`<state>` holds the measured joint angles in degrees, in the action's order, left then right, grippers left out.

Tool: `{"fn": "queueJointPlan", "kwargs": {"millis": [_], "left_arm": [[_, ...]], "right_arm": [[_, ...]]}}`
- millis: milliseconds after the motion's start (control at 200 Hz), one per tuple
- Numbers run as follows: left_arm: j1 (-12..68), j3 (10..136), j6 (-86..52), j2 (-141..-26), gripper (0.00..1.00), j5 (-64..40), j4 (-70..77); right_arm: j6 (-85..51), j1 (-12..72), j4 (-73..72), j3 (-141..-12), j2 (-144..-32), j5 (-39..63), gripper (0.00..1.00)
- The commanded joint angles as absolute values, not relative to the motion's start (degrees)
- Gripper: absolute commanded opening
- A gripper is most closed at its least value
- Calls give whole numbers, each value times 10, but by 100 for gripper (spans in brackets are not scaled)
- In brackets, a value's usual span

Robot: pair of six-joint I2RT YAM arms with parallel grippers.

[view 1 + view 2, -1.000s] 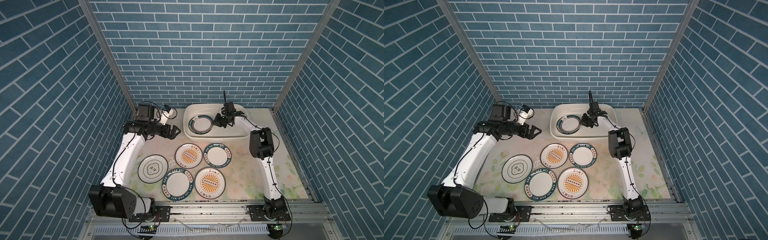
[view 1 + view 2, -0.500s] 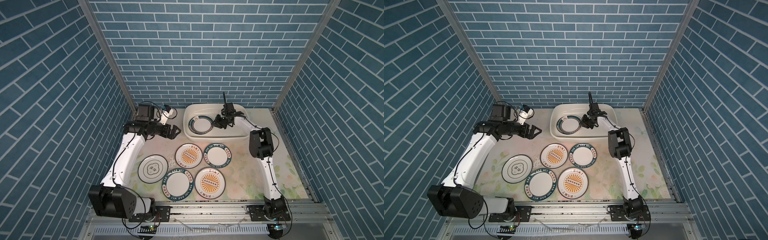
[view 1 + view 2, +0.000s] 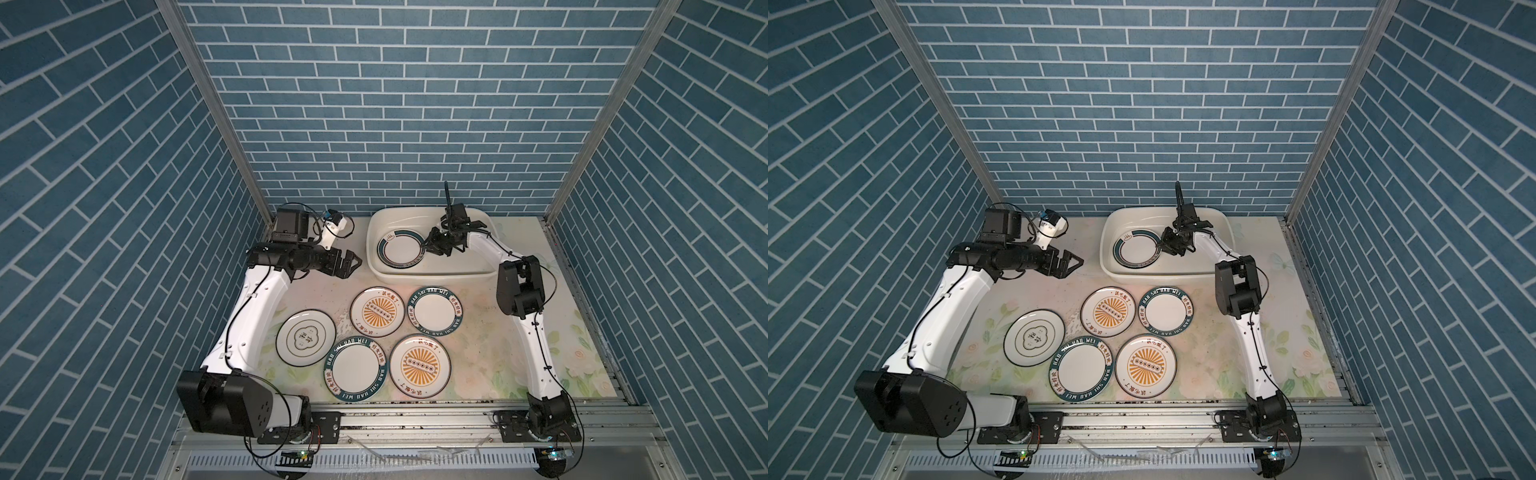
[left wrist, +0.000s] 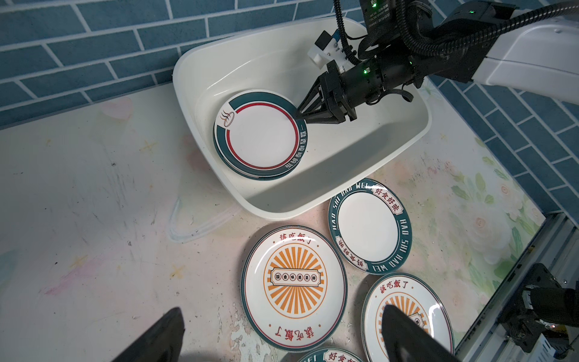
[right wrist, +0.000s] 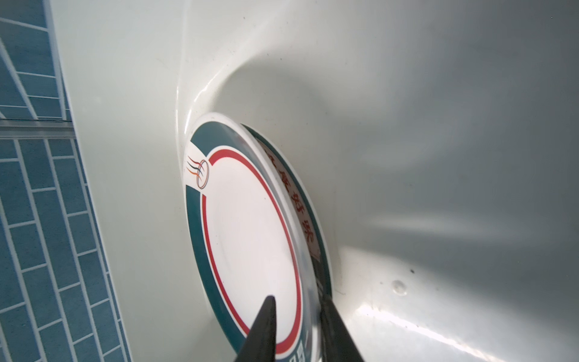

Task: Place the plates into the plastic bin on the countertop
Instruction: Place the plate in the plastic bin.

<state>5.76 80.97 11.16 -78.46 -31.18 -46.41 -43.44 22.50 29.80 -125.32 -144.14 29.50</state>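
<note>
Found teal-red ringed plate [image 3: 400, 249] inside plastic bin [image 3: 436, 275], toward its left end. Stacked on a second plate [image 5: 308, 225] with teal lettered rim, offset, exposing the lower rim's lettering on one side in right wrist view.

Found right jaws inside the bin at the ringed plate's right-hand rim. A little apart: one jaw over the white face, the other outside the edge, rim between. Could not tell contact with either jaw.

Found left jaws wide apart and empty, held above bare table [image 3: 498, 332] just left of the bin, pointing toward it.

Counted five more plates lying flat on the table in front of the bin, clear of both jaws:
- Cloud-emblem plate [image 3: 305, 337] farthest left.
- Sunburst plate [image 3: 377, 311] and lettered plate [image 3: 435, 309] side by side nearest the bin.
- Second lettered plate [image 3: 356, 369] and second sunburst plate [image 3: 419, 365] in the near row.

Packed close, neighbouring rims touching or nearly so.
</note>
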Motion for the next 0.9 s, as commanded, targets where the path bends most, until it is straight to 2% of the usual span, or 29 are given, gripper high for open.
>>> {"fn": "queueJointPlan", "kwargs": {"millis": [0, 430, 670, 895], "left_arm": [[54, 802, 112, -783, 100, -322, -462], [54, 808, 116, -784, 100, -318, -465], [54, 819, 139, -788, 99, -303, -484], [54, 823, 155, -788, 99, -308, -496]], "right_arm": [[-421, 231, 319, -1268, -1456, 303, 26], [-374, 233, 386, -1278, -1416, 220, 30], [-318, 232, 395, -1228, -1275, 116, 32], [-306, 232, 388, -1116, -1111, 82, 32]]}}
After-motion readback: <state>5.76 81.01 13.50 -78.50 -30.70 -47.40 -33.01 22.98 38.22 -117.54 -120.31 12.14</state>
